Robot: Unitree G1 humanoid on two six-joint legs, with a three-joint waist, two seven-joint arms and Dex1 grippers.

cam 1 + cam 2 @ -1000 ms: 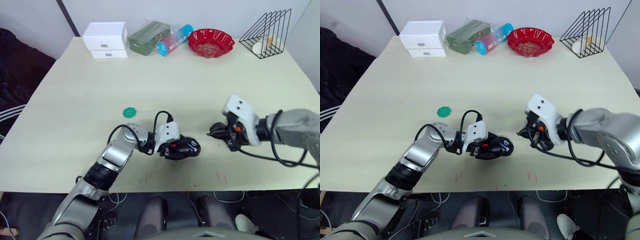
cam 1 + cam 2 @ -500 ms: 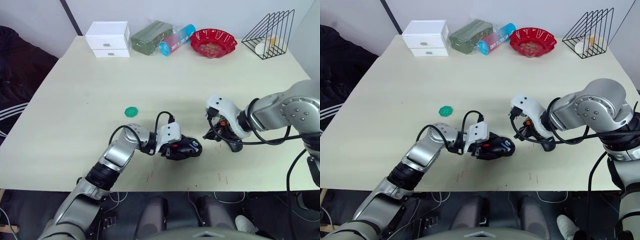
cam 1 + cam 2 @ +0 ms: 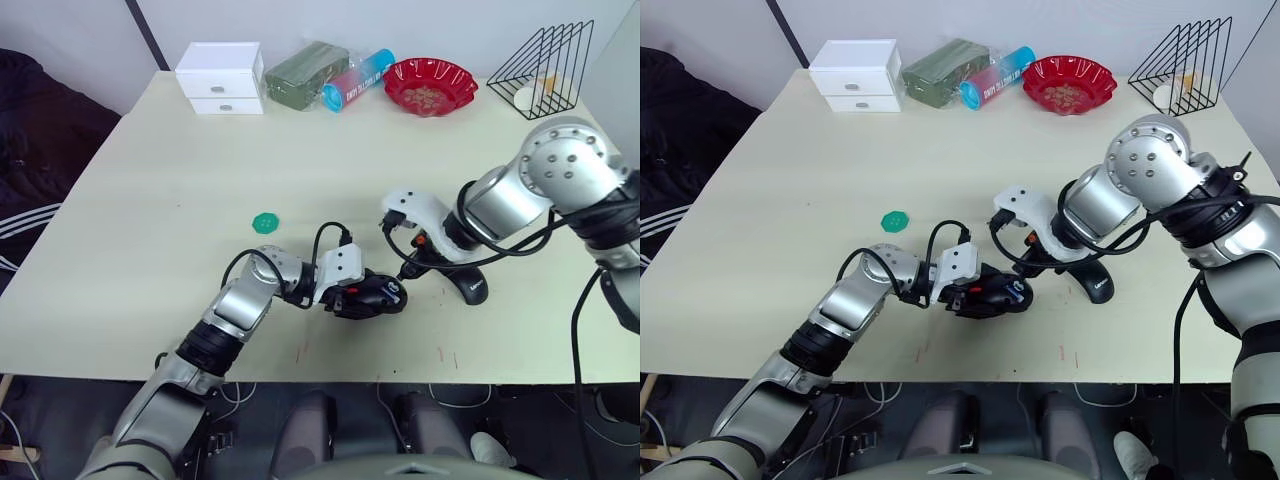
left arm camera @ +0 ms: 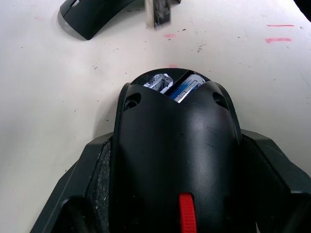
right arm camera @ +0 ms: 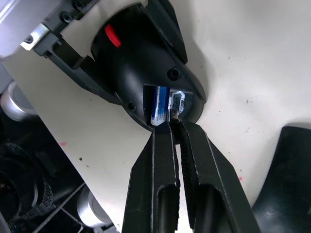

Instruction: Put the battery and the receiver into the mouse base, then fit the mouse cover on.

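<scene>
Our left gripper [image 3: 345,290] clamps the mouse base [image 3: 372,296] steady on the table while our right gripper [image 5: 174,127], fingers nearly closed, pinches the receiver [image 5: 175,105] over its slot beside the battery [image 5: 159,105]; the mouse cover [image 3: 470,283] waits at three o'clock.

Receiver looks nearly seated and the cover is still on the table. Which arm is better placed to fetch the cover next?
The right. Its gripper is at the mouse base, fingers nearly shut around the receiver, and the cover lies beside that arm. The left gripper is holding the base.
</scene>
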